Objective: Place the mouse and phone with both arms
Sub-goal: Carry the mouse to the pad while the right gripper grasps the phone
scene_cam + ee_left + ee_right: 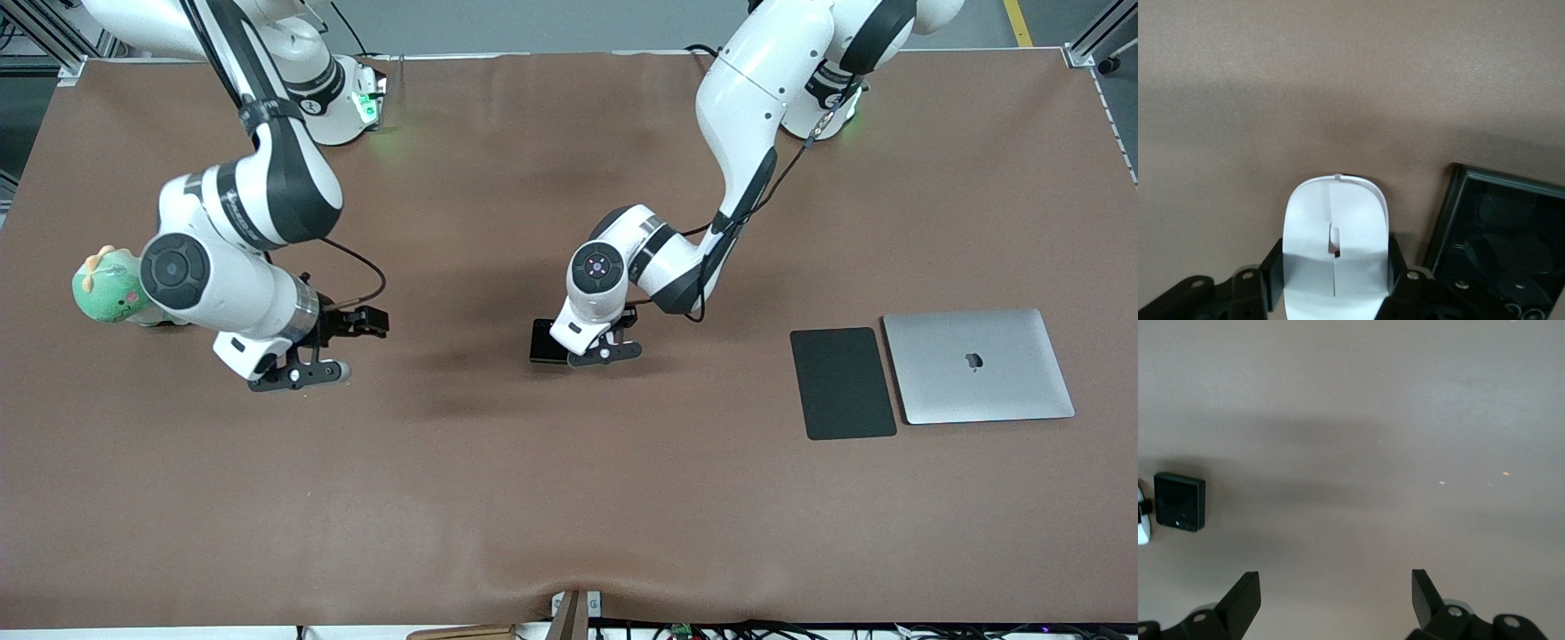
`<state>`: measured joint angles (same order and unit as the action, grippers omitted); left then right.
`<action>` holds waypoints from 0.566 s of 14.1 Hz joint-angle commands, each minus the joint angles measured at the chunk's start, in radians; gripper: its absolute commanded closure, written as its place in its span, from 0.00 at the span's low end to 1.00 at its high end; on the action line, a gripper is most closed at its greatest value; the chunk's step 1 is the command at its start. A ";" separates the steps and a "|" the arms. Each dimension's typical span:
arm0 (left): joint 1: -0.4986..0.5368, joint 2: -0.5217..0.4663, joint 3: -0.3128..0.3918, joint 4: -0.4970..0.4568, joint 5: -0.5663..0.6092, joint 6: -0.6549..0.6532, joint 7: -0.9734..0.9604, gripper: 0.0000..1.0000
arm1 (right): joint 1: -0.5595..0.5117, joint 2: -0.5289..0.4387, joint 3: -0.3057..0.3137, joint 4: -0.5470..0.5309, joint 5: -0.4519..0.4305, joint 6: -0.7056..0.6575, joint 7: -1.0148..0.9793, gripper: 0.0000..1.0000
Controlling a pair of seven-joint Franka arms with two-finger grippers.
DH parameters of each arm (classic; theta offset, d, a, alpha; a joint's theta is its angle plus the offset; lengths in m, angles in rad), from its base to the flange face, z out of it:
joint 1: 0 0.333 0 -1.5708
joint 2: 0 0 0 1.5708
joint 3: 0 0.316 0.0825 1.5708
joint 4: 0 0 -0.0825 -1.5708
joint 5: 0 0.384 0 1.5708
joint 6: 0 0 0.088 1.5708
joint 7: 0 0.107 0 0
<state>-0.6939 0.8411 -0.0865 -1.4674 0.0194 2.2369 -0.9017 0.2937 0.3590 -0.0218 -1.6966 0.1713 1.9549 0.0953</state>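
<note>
Gripping the mouse (1335, 250) by its sides, the left claw (1335, 293) is sitting low on the table (569, 498), with the phone (1498, 247) lying just beside it. The right claw (1335, 600) is hanging released over bare table, moving toward the phone, still well apart.

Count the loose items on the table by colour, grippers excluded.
Black: 2, the phone and the flat pad
White: 1, the mouse, clamped in the left gripper
Silver: 1, the laptop
Green: 1, the plush toy
Total: 5
</note>
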 commanded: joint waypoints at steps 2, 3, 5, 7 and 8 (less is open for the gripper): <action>-0.006 -0.022 0.014 0.002 0.028 -0.029 -0.025 0.54 | 0.060 0.052 -0.006 0.006 0.050 0.076 0.104 0.00; -0.001 -0.026 0.014 0.004 0.030 -0.046 -0.022 0.54 | 0.089 0.064 -0.007 0.006 0.050 0.105 0.136 0.00; 0.020 -0.057 0.025 0.004 0.037 -0.068 -0.019 0.53 | 0.111 0.086 -0.007 0.006 0.050 0.140 0.159 0.00; 0.051 -0.092 0.025 -0.001 0.091 -0.108 0.003 0.53 | 0.126 0.107 -0.007 0.006 0.050 0.168 0.164 0.00; 0.078 -0.108 0.025 -0.002 0.115 -0.129 0.022 0.53 | 0.136 0.121 -0.007 0.008 0.050 0.186 0.175 0.00</action>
<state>-0.6531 0.7885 -0.0614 -1.4510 0.0858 2.1593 -0.8996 0.4176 0.4575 -0.0211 -1.6968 0.2042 2.1155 0.2516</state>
